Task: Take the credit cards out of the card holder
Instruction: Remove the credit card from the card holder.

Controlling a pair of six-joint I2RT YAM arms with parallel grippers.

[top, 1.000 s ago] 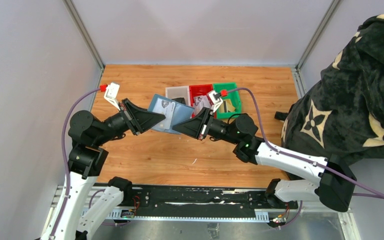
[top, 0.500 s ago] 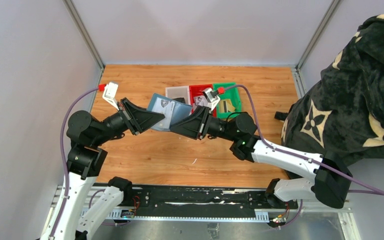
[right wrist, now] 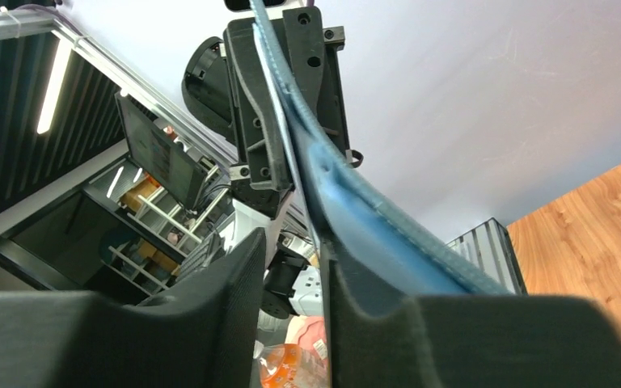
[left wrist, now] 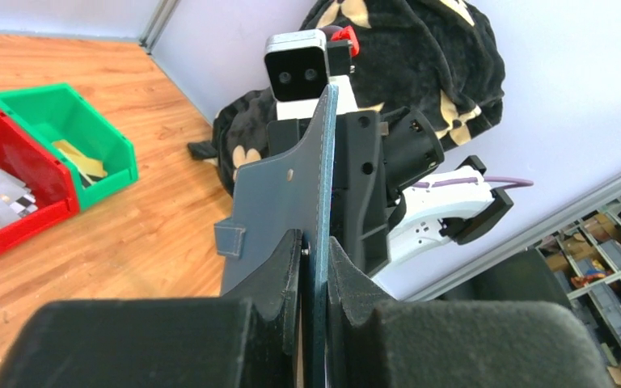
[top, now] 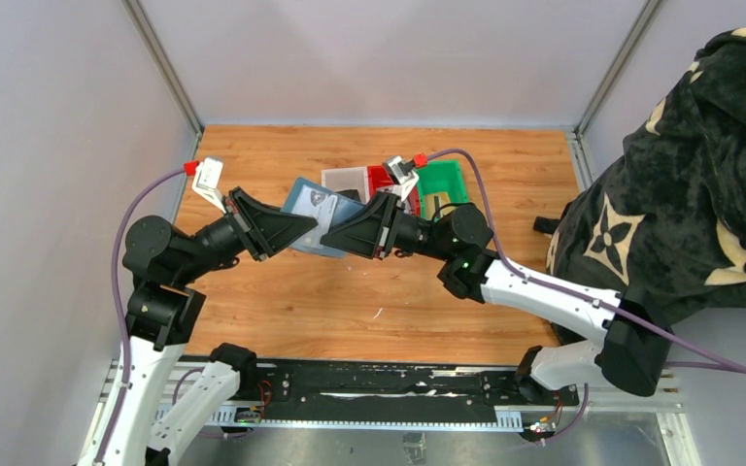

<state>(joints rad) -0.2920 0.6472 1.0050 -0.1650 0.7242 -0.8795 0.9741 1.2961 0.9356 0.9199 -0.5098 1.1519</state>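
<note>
The teal-blue card holder (top: pixel 313 225) hangs open in the air between my two grippers. A pale credit card (top: pixel 319 204) with a shield print shows on its upper half. My left gripper (top: pixel 296 226) is shut on the holder's left edge; in the left wrist view both pads pinch the holder (left wrist: pixel 279 194) edge-on at my left gripper (left wrist: pixel 315 252). My right gripper (top: pixel 338 239) is at the holder's right side. In the right wrist view my right gripper (right wrist: pixel 295 271) is open, with the holder's light blue inside (right wrist: pixel 356 218) lying against one finger (right wrist: pixel 388 331) and a gap to the other.
Green (top: pixel 444 186), red (top: pixel 385 178) and grey (top: pixel 347 181) bins stand behind the grippers on the wooden table (top: pixel 350 301). A black and cream blanket (top: pixel 690 194) lies at the right edge. The red bin (left wrist: pixel 8 190) and green bin (left wrist: pixel 65 133) show in the left wrist view.
My right arm has risen, its fingers still at the holder's right side. My left arm has risen slightly, still holding the holder.
</note>
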